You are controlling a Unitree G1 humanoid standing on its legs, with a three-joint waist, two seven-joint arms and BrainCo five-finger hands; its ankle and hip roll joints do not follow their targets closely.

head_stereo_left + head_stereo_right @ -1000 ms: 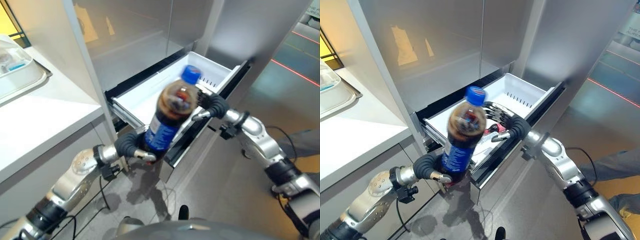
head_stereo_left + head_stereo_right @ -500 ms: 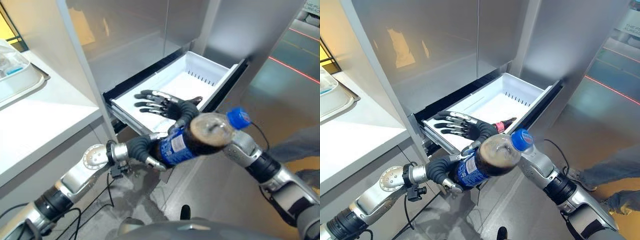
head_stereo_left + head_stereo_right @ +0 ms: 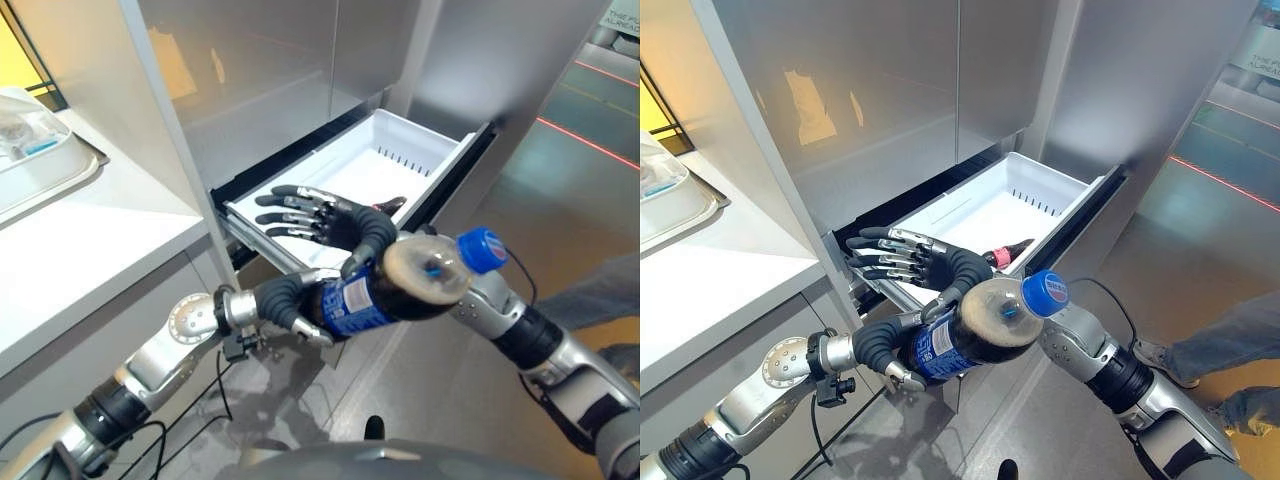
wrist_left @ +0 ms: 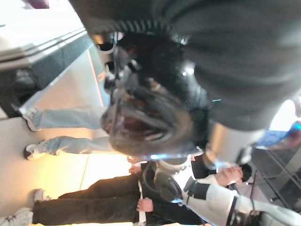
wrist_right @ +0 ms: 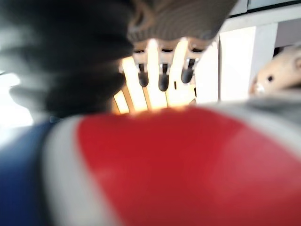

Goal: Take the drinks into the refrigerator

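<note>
A cola bottle [image 3: 400, 287] with a blue label and blue cap [image 3: 481, 248] lies tilted on its side in the air, cap pointing right. My left hand [image 3: 283, 298] is curled round its lower end, just in front of the open white refrigerator drawer [image 3: 442, 150]. My right hand [image 3: 340, 222] reaches over the drawer's left part with straight fingers [image 5: 161, 70], open and holding nothing. The bottle crosses in front of my right wrist, and its red and blue label [image 5: 188, 165] shows close in the right wrist view. A second dark bottle [image 3: 1005, 252] with a reddish cap lies inside the drawer.
The steel refrigerator front [image 3: 260, 70] rises behind the drawer. A white counter [image 3: 90, 240] with a tray [image 3: 45, 160] stands at the left. A person's jeans-clad legs [image 3: 1230, 345] are on the floor at the right, and people [image 4: 94, 207] stand behind.
The bottle has tipped from upright onto its side, cap swinging to the right. My right hand has moved left from the drawer's front and stretched out over the drawer.
</note>
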